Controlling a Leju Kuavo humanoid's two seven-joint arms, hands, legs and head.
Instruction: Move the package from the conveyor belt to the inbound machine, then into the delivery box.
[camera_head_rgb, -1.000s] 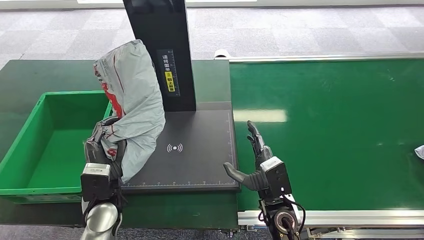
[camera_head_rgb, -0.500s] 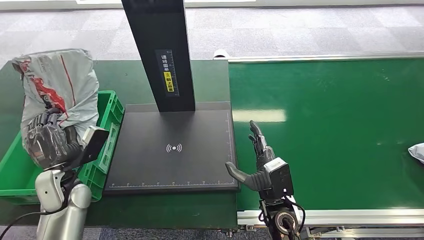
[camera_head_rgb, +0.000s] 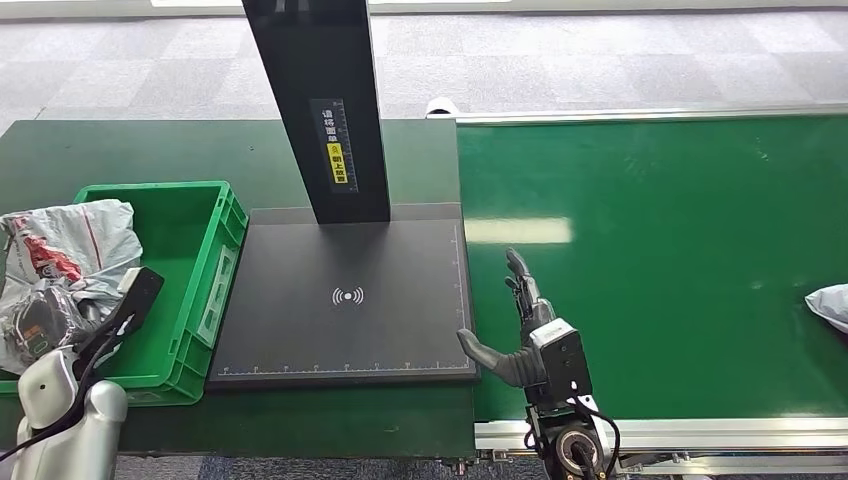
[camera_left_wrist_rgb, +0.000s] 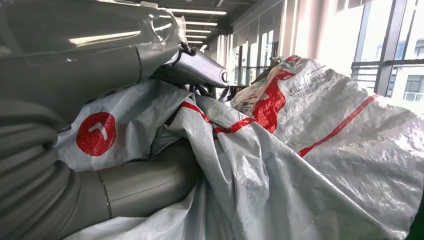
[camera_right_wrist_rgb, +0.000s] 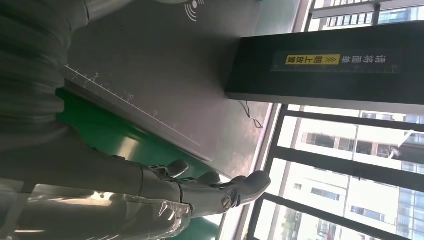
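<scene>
The left robot hand (camera_head_rgb: 45, 320) grips the crumpled grey package (camera_head_rgb: 70, 235) with red markings, holding it over the delivery box (camera_head_rgb: 215, 290) at about nine o'clock from the inbound machine (camera_head_rgb: 350, 300). The right robot hand (camera_head_rgb: 520, 335) hovers with fingers spread, holding nothing, over the near edge of the conveyor belt (camera_head_rgb: 680, 260), at three o'clock from the machine. A second package (camera_head_rgb: 828, 305) lies at the belt's far right.

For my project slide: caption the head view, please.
Left hand holds the grey package over the green bin; right hand open.
</scene>
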